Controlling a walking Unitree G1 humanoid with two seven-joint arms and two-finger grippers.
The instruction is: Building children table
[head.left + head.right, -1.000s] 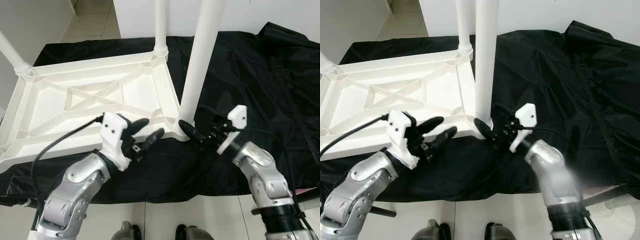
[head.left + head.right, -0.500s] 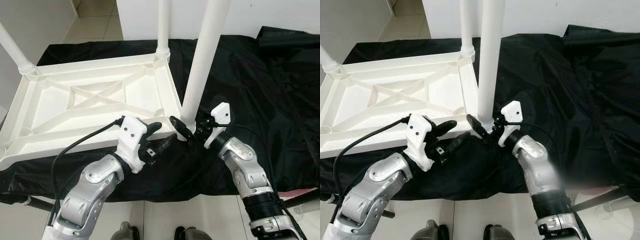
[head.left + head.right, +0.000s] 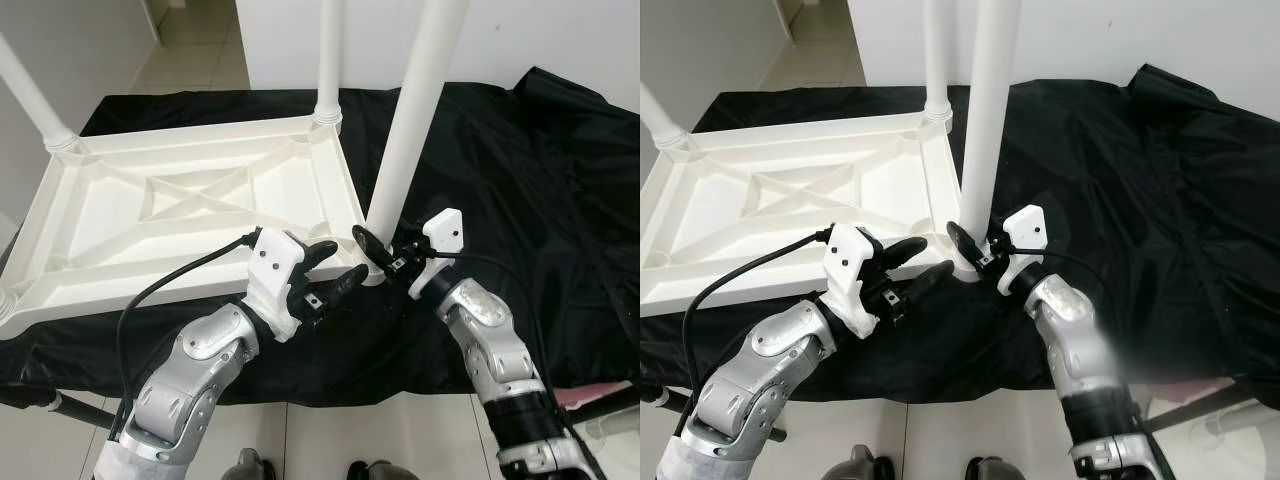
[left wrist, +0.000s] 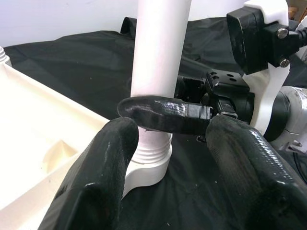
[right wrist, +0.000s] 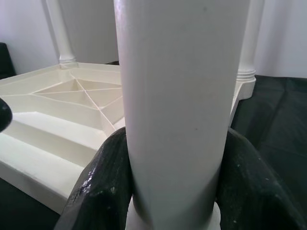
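While left gripper [image 3: 335, 270] gapes empty, right gripper [image 3: 372, 251] clamps table leg [image 3: 412, 120].

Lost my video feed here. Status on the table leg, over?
Right gripper clamped on the near white plastic leg, low by its socket. Left gripper open beside the upturned white tabletop corner. Leg upright; nothing in the way.

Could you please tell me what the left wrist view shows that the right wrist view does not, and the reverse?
The left wrist view takes in the right claw from outside, closed around the near leg, with the left claw's own fingers open before it above the black cloth. The right wrist view takes in the tabletop's ribbed underside and two farther legs. Both share the gripped leg at its threaded socket.
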